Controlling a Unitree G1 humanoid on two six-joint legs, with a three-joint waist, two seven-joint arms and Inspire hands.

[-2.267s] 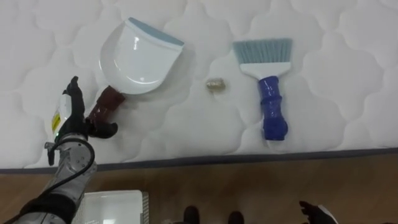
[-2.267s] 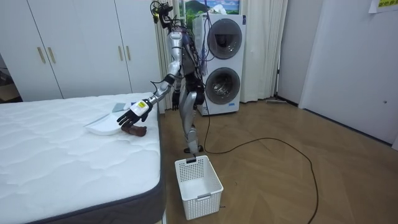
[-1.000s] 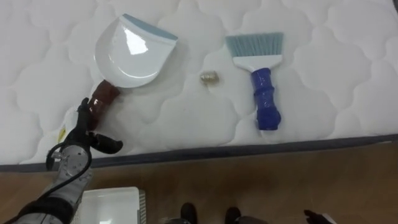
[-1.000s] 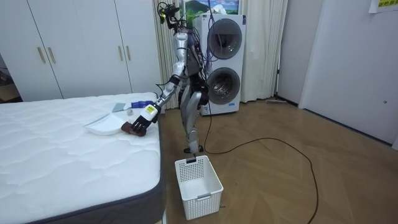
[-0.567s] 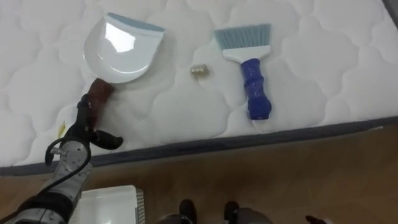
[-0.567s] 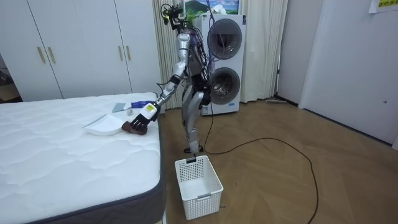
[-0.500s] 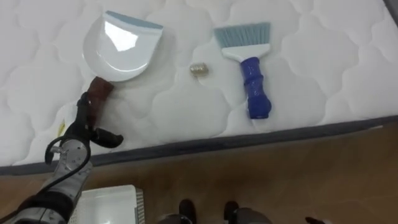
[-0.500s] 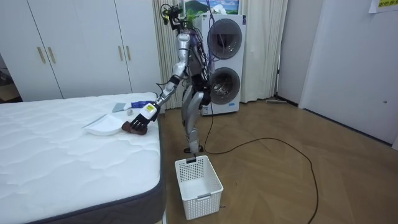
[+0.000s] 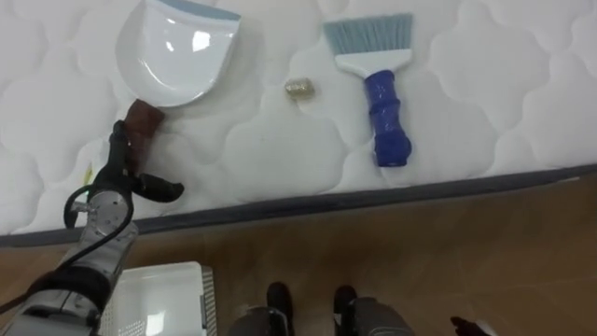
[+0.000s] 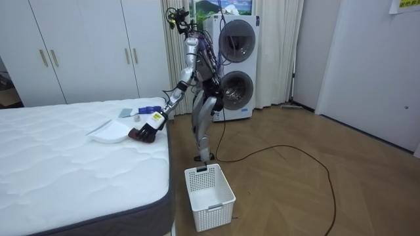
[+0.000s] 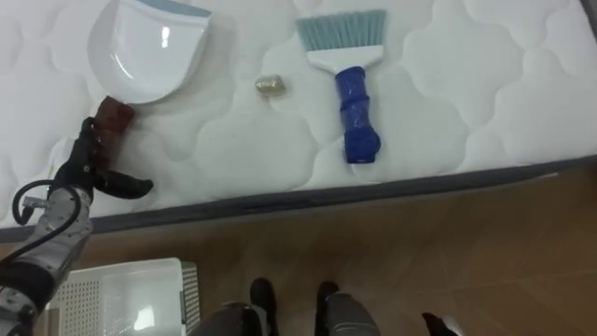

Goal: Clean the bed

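Observation:
A white dustpan (image 9: 177, 51) with a brown handle (image 9: 142, 119) lies on the white quilted mattress (image 9: 280, 159) at the left. My left hand (image 9: 119, 182) is at the handle's near end. Its fingers lie straight along the handle's left side and the thumb sticks out to the right, so the hand is open. A brush with a blue handle (image 9: 387, 117) and pale blue bristles lies to the right. Between the two sits a small beige scrap (image 9: 299, 89). A dark tip of my right hand (image 9: 466, 327) shows at the bottom right edge.
The mattress's grey front edge (image 9: 373, 198) runs across the view, with wooden floor below it. A white slatted basket (image 10: 209, 188) stands on the floor by the bed, below my left arm. Two stacked washing machines (image 10: 235, 62) stand behind me.
My left hand has come down from beside the handle, fingers spread, to rest at the handle's end. In the room view I have sunk down a little. The eye view has shifted.

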